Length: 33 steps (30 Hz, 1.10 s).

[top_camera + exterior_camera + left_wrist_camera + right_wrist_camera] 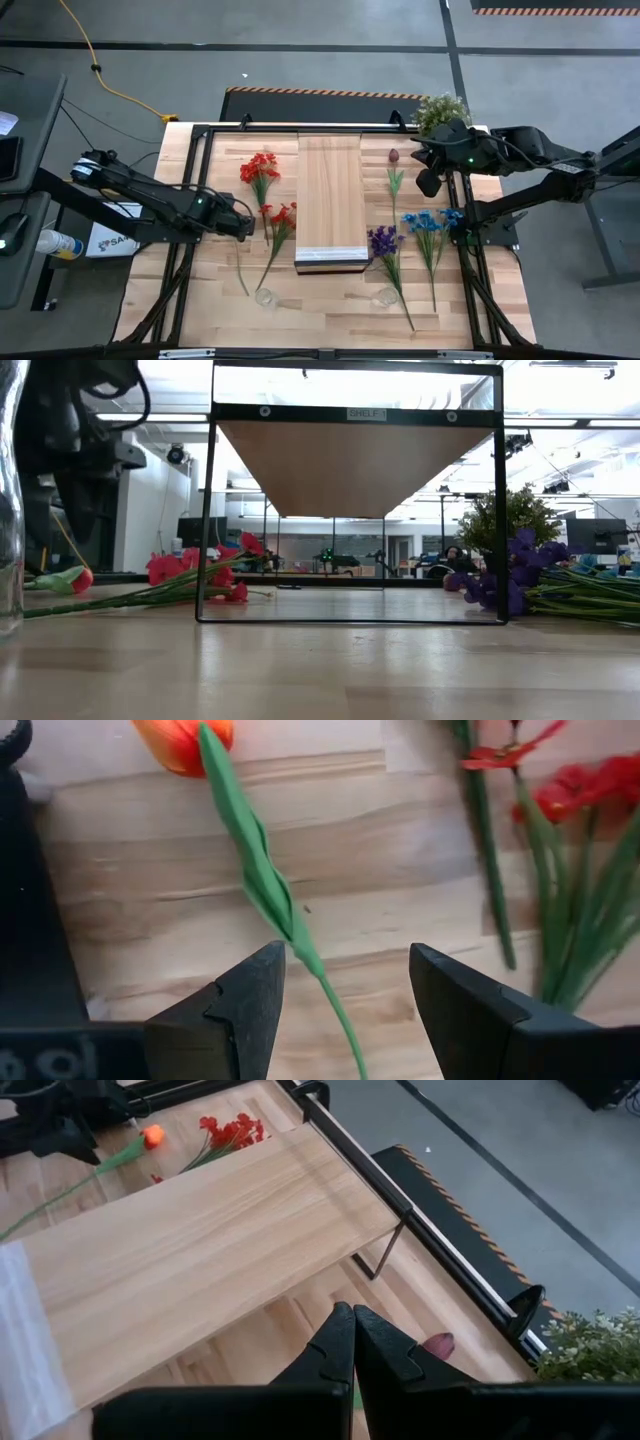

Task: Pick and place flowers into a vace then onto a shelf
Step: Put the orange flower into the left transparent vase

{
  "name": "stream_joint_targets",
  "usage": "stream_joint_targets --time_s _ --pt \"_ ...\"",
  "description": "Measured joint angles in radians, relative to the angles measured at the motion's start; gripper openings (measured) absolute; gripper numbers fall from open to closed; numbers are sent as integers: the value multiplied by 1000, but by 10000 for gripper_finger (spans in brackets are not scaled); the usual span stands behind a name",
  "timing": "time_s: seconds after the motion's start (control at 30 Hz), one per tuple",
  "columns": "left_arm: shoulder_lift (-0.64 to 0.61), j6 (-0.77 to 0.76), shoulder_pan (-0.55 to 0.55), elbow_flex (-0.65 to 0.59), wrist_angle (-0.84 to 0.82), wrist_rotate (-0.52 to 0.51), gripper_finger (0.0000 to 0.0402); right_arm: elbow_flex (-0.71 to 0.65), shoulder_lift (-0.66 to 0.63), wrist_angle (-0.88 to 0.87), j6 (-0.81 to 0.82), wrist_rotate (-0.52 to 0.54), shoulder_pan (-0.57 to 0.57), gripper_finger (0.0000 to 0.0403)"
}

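Note:
My left gripper (345, 960) is open and low over the table's left half (250, 228). Its fingers stand on either side of the green stem (300, 945) of an orange-headed flower (180, 740) that lies flat on the table. Red flowers (260, 170) lie beside it. My right gripper (352, 1315) is shut and hovers above the table's far right part (430, 180), next to the dark maroon flower (393, 157). Purple (383, 240) and blue flowers (430, 225) lie to the right of the raised light-wood shelf (330, 200). Two clear glass vases (263, 297) (386, 297) stand near the front edge.
A bushy pale-green potted plant (440, 110) stands at the far right corner, just behind my right gripper. The shelf rests on a black metal frame (205, 510) in the table's middle. A glass vase (10, 500) shows close at the low view's left edge.

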Motion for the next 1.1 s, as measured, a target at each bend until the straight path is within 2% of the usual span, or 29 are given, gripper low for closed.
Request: stream_joint_targets --time_s 0.3,0.63,1.1 --pt "0 -4 0 -21 30 -5 250 0 0 25 5 1 0 0" --pt "0 -39 0 -27 -10 -35 250 0 0 34 5 1 0 0" --pt "0 -129 0 -182 190 -62 250 0 0 38 5 -31 0 0"
